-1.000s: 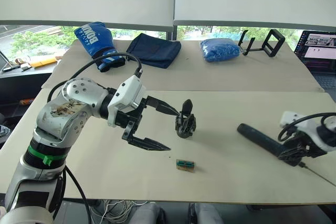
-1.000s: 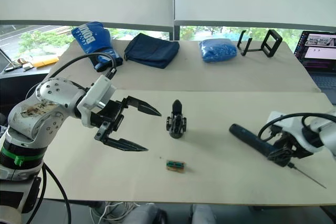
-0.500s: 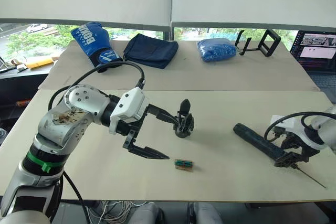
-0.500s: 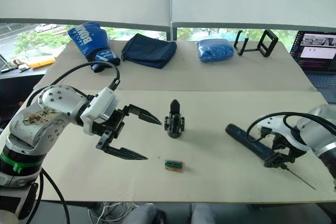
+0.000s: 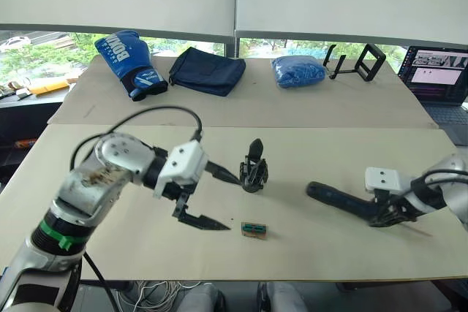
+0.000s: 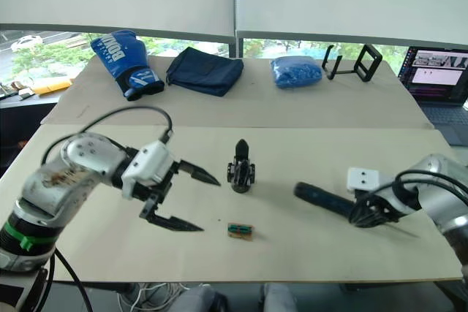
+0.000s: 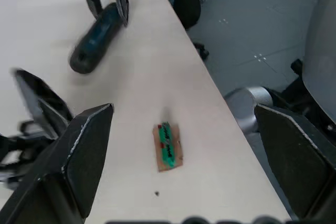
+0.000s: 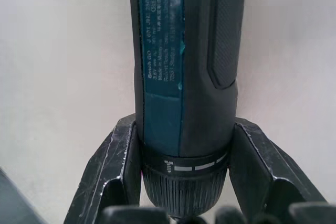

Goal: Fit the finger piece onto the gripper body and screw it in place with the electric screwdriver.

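Right gripper [image 8: 181,182] has its fingers closed around the collar end of the screwdriver [image 8: 184,77], which it is moving just over the table [image 5: 329,158] at the right; its label reads "Bosch GO". Left gripper [image 5: 219,199] is wide open and holds nothing, its upper fingertip just beside the gripper body [image 5: 254,178]. The finger piece [image 5: 254,150] stands upright on that body, mid-table. A small green block [image 5: 254,229] lies nearer the front edge. The blue boxing glove [image 5: 130,60] at the back carries white lettering, not fully readable.

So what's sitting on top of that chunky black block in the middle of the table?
The finger piece stands upright on the gripper body, pointed tip up. Its lower end is hidden, so any screw can't be seen.
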Controlling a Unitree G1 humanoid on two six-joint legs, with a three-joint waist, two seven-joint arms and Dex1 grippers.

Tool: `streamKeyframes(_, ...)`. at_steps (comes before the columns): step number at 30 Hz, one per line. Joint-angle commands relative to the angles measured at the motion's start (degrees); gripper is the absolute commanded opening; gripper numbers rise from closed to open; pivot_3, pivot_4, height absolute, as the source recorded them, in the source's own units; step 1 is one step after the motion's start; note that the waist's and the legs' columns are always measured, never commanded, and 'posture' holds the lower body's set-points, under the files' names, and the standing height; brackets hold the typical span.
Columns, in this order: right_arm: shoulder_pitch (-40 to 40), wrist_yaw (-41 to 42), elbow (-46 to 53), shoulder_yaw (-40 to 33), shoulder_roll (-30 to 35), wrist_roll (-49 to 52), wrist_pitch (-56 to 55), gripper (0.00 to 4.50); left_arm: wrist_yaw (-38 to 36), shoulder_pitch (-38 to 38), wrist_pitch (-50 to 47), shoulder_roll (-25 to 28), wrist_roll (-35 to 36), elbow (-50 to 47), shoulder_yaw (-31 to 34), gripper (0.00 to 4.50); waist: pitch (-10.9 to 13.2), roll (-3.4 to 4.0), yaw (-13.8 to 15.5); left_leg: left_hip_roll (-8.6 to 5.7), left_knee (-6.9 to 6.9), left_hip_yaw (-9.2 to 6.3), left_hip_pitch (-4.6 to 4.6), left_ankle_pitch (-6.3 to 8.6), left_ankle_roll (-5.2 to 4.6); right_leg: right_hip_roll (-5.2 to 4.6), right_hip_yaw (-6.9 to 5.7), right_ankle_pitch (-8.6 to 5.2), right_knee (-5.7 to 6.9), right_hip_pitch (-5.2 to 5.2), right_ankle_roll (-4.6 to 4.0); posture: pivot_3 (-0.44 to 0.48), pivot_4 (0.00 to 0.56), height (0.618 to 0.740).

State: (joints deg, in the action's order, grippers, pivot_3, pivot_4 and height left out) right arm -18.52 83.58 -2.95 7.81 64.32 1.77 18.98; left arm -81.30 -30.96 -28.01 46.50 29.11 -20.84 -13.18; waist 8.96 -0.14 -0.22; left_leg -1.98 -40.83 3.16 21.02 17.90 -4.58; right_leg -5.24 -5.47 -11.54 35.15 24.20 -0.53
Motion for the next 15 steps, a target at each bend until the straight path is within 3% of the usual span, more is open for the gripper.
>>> streamKeyframes(1,10.10,-3.51,18.36,-18.59,-5.75,15.80,0.85,1.90,-1.30,2.14,3.40,0.05,-2.68,3.34,-1.74,4.50,0.08,0.12,0.49,0.02,0.01,-0.04,0.05,-0.03,0.05,0.01,-0.06,-0.02,0.04,0.02,-0.04,0.000,0.150,0.740)
streamKeyframes(3,13.73,-8.41,26.85,-24.67,-10.56,20.73,1.81,1.90,-1.77,3.56,6.05,-0.73,-4.08,6.01,-2.35,4.50,0.13,0.20,0.90,0.07,0.00,-0.06,0.04,-0.05,0.09,0.03,-0.08,-0.03,0.13,0.03,-0.06,0.000,0.150,0.740)
streamKeyframes(5,14.72,-18.53,36.73,-30.40,-16.67,28.05,8.03,1.90,-2.11,5.28,9.42,-1.80,-5.66,9.21,-3.10,4.50,0.13,0.23,0.96,0.06,-0.02,-0.06,0.05,-0.05,0.09,0.02,-0.04,-0.03,0.09,0.02,-0.06,0.000,0.150,0.740)
streamKeyframes(8,17.08,-29.94,46.42,-34.55,-23.61,35.36,13.22,1.90,-0.57,6.63,16.00,-5.14,-8.97,14.75,-3.75,4.50,0.13,0.24,1.16,-0.01,-0.01,-0.08,0.07,-0.02,0.10,-0.03,0.06,-0.02,0.07,0.06,-0.07,0.000,0.150,0.740)
streamKeyframes(11,24.24,-36.69,53.21,-33.64,-30.09,37.92,13.13,1.90,-0.29,6.87,21.63,-8.74,-11.45,19.39,-4.95,4.50,0.07,0.13,2.38,-0.03,0.01,-0.19,0.07,0.16,0.28,-0.04,0.01,-0.01,0.03,0.05,-0.09,0.000,0.150,0.740)
streamKeyframes(15,29.12,-44.83,57.78,-27.27,-37.80,36.84,11.10,1.90,0.71,4.68,27.25,-13.98,-14.10,26.68,-5.95,4.50,0.07,0.14,2.52,-0.22,0.02,-0.10,0.18,0.06,-0.06,-0.08,0.12,0.00,0.03,0.16,-0.08,0.000,0.150,0.740)
